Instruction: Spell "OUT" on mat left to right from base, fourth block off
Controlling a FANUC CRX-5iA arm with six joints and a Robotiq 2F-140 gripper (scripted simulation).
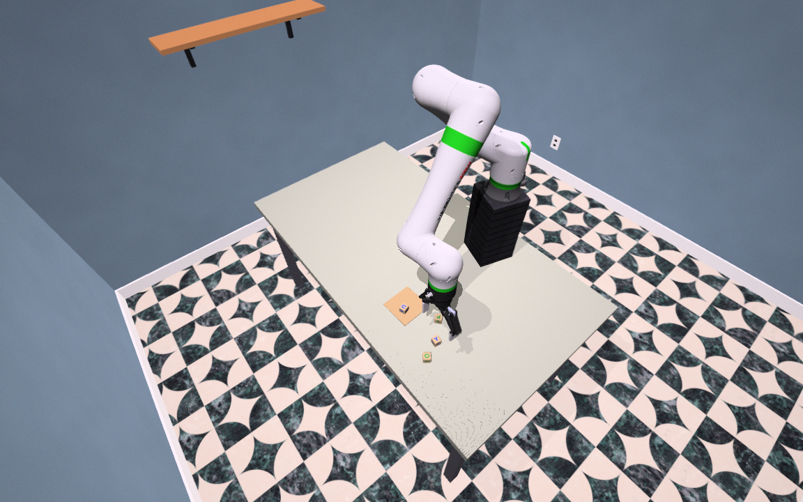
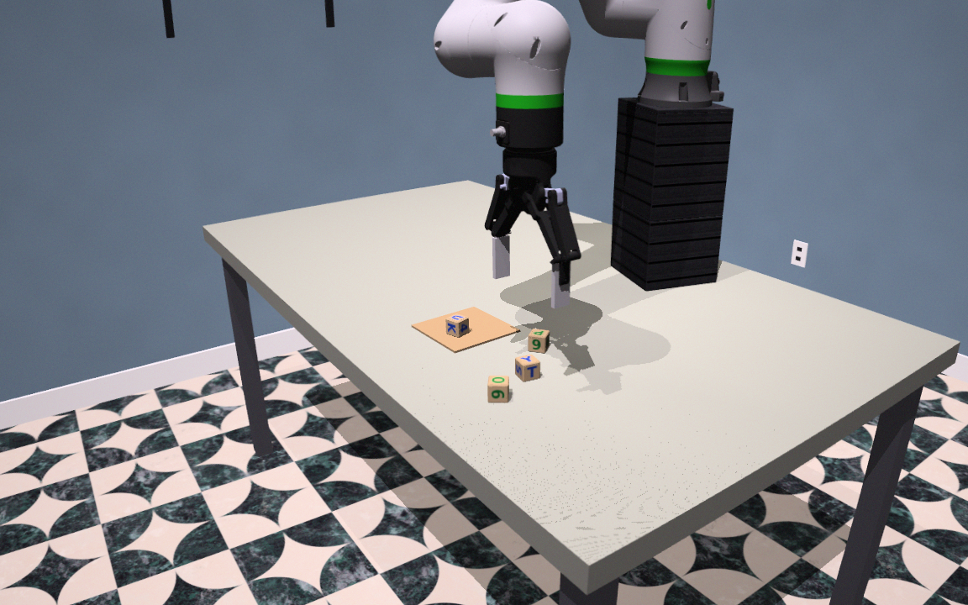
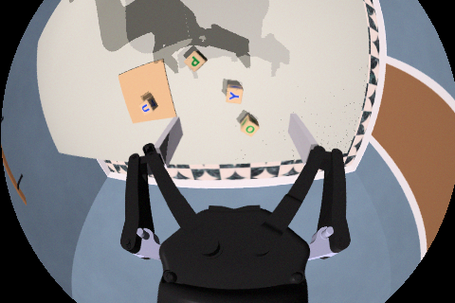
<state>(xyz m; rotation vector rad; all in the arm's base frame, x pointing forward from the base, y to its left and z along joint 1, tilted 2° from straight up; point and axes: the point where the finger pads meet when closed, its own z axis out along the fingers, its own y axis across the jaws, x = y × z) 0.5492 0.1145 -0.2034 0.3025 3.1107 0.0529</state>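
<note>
The orange mat (image 1: 396,316) (image 2: 431,333) (image 3: 136,80) lies flat on the table. A block with a blue U on top (image 1: 403,308) (image 2: 456,325) (image 3: 147,106) sits on it. Off the mat lie a block with a green P on top (image 1: 438,318) (image 2: 539,340) (image 3: 195,61), a block with a blue Y on top and a T on one side (image 1: 436,340) (image 2: 527,367) (image 3: 234,95), and a block with a green O on top (image 1: 426,357) (image 2: 498,388) (image 3: 249,126). My gripper (image 1: 439,322) (image 2: 530,281) (image 3: 234,123) is wide open and empty, high above the table beside the mat.
The table (image 1: 341,224) (image 2: 735,391) (image 3: 303,19) bears the mat and blocks. The dark robot pedestal (image 1: 495,227) (image 2: 668,195) stands at the table's far side. The P block is near the mat's corner; the Y block lies between the P and O blocks.
</note>
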